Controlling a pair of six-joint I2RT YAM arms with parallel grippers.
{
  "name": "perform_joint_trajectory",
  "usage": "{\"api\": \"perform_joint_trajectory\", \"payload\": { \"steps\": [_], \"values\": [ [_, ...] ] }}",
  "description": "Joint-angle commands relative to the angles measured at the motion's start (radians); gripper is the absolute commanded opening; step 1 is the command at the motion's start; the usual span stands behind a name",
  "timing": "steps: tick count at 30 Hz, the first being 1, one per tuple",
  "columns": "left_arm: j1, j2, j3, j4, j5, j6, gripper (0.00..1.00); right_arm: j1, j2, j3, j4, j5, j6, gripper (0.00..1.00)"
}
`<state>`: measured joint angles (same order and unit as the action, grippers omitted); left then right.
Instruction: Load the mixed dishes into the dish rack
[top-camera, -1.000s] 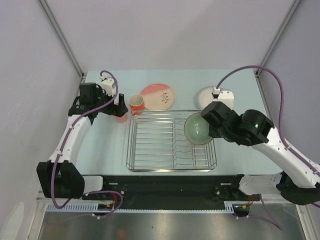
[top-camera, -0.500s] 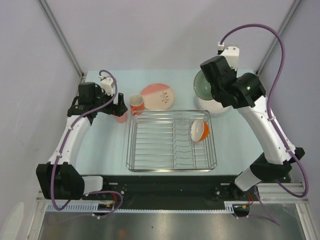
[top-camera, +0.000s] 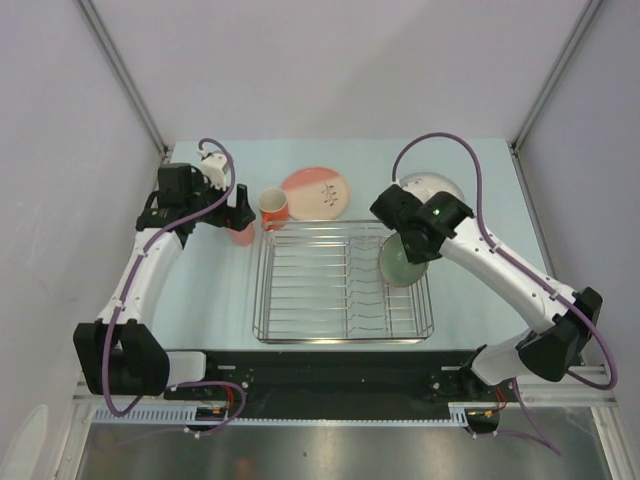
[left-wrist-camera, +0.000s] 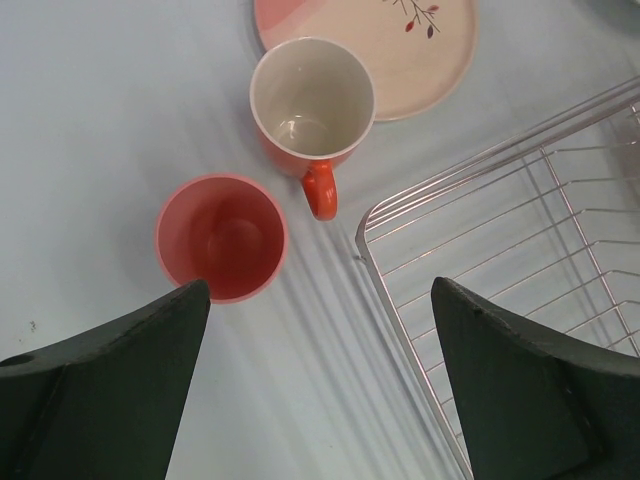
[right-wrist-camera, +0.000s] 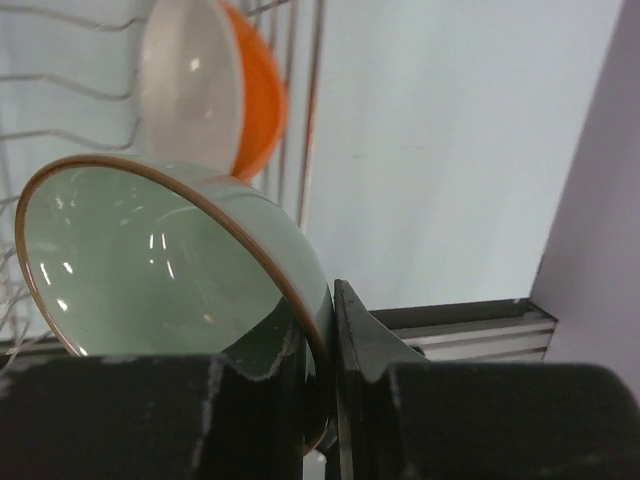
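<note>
Dish rack (top-camera: 300, 285) sits near-centre on the table. Right gripper (right-wrist-camera: 326, 335) pinches the rim of the pale green bowl (right-wrist-camera: 140, 265), tilted over the rack's right end beside the racked orange bowl (right-wrist-camera: 262, 105); can't tell if it touches the tines. Left gripper (left-wrist-camera: 320, 385) is spread wide near the pink tumbler (left-wrist-camera: 222, 237) and orange mug (left-wrist-camera: 312, 100). Pink-and-cream plate (left-wrist-camera: 410, 50) and white shallow plate (top-camera: 432, 184) lie toward the far edge.
</note>
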<state>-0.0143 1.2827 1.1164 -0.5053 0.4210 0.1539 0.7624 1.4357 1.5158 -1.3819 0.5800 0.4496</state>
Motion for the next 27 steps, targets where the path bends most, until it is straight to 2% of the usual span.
{"api": "perform_joint_trajectory", "payload": {
  "steps": [1, 7, 13, 21, 27],
  "values": [
    [0.008, -0.005, 0.0, 0.04, 0.002, -0.025, 0.98, 0.035, -0.066, 0.004, -0.144, -0.104, 0.043, 0.0],
    [0.008, -0.006, -0.004, 0.056, 0.005, -0.031, 0.98, 0.095, -0.035, -0.075, -0.144, -0.172, 0.075, 0.0],
    [-0.003, 0.036, 0.057, 0.065, 0.071, -0.06, 0.98, 0.095, -0.024, -0.144, -0.146, -0.216, 0.103, 0.0],
    [-0.061, 0.196, 0.239, 0.034, 0.075, -0.053, 0.98, 0.012, -0.076, -0.172, -0.147, -0.207, 0.081, 0.0],
    [-0.078, 0.315, 0.364, -0.001, 0.104, -0.062, 0.97, -0.002, -0.112, -0.21, -0.146, -0.183, 0.089, 0.0]
  ]
}}
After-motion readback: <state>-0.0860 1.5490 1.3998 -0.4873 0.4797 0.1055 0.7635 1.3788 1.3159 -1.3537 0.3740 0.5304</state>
